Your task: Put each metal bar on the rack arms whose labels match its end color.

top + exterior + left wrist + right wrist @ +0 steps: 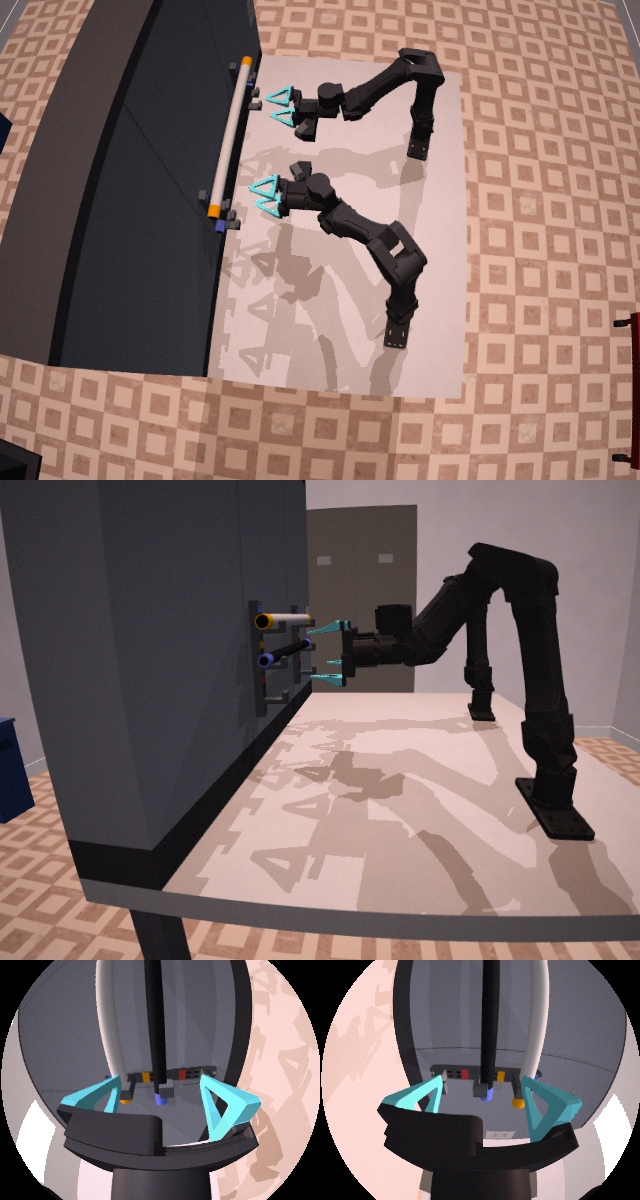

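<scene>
Patterned tiles cover the floor (542, 217) (41, 867), and on it stands the pale table (434, 361) (382, 920). Along one side of the table rises the dark cabinet (149, 206) (180, 686), and its face carries the rack (203, 196) (256, 686) (197, 1074) (452, 1068). The white bar (230, 134) (292, 619) (105, 1010) (540, 1010), with orange ends, lies on the top pair of arms, where the labels are blue (259, 608). The black bar (220, 225) (289, 650) (156, 1020) (490, 1020), with blue ends, lies on the middle pair, by the orange labels (261, 644) (146, 1077) (501, 1076). So each bar is on a pair of the wrong color. Red labels (263, 679) (182, 1074) (464, 1074) mark the lowest pair. The left gripper (252, 195) (309, 654) (161, 1078) is wide open and points to the rack, apart from both bars. The right gripper (268, 106) (327, 644) (481, 1079) is also wide open, and it seems to stand apart from the bars too, though the exterior view hides it partly.
</scene>
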`<state>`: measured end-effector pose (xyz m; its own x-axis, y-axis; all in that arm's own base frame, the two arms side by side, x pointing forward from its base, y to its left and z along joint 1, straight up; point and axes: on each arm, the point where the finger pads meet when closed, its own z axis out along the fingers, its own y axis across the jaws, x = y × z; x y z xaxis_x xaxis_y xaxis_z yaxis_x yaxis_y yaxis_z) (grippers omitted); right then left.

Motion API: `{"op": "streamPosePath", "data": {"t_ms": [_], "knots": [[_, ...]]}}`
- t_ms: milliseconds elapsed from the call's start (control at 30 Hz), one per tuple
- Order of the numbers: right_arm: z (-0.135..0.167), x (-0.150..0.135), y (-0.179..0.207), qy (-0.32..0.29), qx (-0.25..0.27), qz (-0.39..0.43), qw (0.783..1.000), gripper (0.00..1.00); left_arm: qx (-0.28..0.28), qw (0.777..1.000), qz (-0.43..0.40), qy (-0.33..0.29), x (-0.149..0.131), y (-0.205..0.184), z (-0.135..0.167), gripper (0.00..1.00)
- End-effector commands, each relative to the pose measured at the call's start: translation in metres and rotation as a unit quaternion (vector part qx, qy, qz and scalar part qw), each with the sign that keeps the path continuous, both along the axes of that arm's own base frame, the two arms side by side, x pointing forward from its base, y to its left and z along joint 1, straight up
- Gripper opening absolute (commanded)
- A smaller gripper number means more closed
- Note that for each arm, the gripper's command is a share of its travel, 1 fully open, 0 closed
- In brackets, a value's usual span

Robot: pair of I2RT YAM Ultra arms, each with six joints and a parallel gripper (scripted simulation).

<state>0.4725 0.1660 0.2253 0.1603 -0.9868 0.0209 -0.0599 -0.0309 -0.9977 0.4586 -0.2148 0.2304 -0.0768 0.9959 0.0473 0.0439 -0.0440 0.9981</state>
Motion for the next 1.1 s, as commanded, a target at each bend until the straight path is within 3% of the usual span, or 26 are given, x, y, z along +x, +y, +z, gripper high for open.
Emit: {"op": "streamPosePath", "data": {"t_ms": [0,1067], "knots": [[0.039,0.003,-0.001,-0.03,0.015,0.0,0.999,1.0,-0.022,1.0,0.002,-0.022,0.003,0.003,0.034,1.0],[0.085,0.003,-0.001,-0.03,0.015,0.0,0.999,1.0,-0.022,1.0,0.002,-0.022,0.003,0.003,0.08,1.0]]}}
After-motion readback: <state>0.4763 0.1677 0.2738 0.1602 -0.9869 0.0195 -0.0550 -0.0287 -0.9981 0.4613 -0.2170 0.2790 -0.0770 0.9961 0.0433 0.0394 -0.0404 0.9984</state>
